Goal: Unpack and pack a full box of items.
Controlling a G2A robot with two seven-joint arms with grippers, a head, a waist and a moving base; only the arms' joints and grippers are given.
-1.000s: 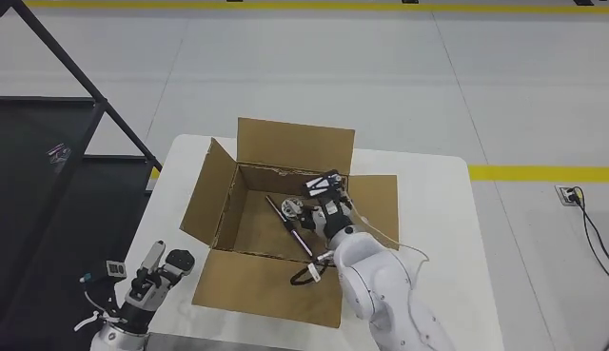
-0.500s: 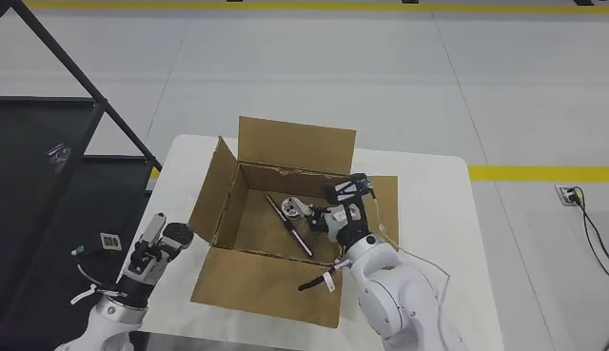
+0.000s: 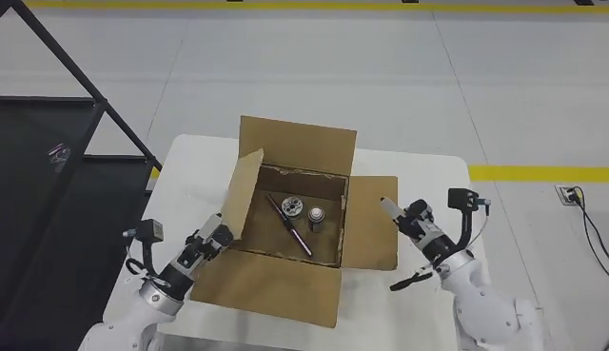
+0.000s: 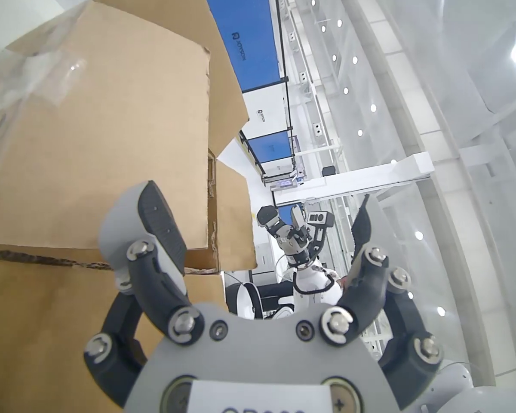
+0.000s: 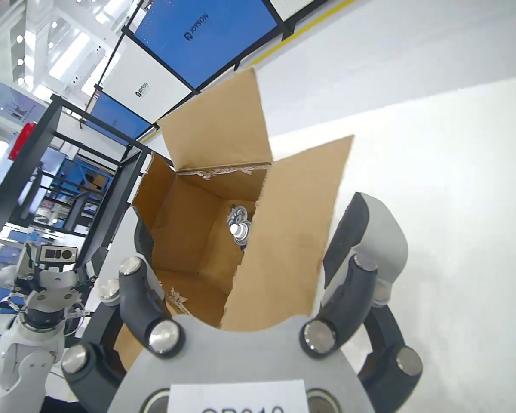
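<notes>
Both claws are seen spread wide, and nothing is held in either. The left gripper (image 3: 217,229) is set against the outside of the box's left flap (image 3: 243,194), with one pad (image 4: 161,221) apparently laid on the cardboard, and the flap is stood almost upright. The right gripper (image 3: 392,210) is being moved just beside the right flap (image 3: 373,220), whose edge is caught between the open fingers in the right wrist view without being pinched. The box (image 3: 276,284) is set in the middle of the white table (image 3: 428,175), and a dark rod (image 3: 288,225), a round metal part (image 3: 293,205) and a small upright canister (image 3: 315,220) are left on its floor. Trouble could be expected here. The box could be shoved sideways across the table, since it is being pushed from one side only. The canister could be toppled by such a jolt. The left flap could be let spring back open if the pad slips off its face. Compared with a second ago, the right arm has been drawn out of the box, where it was hanging over the items. The left arm has been brought in from the near corner of the table, and the left flap has been lifted from its splayed position.
</notes>
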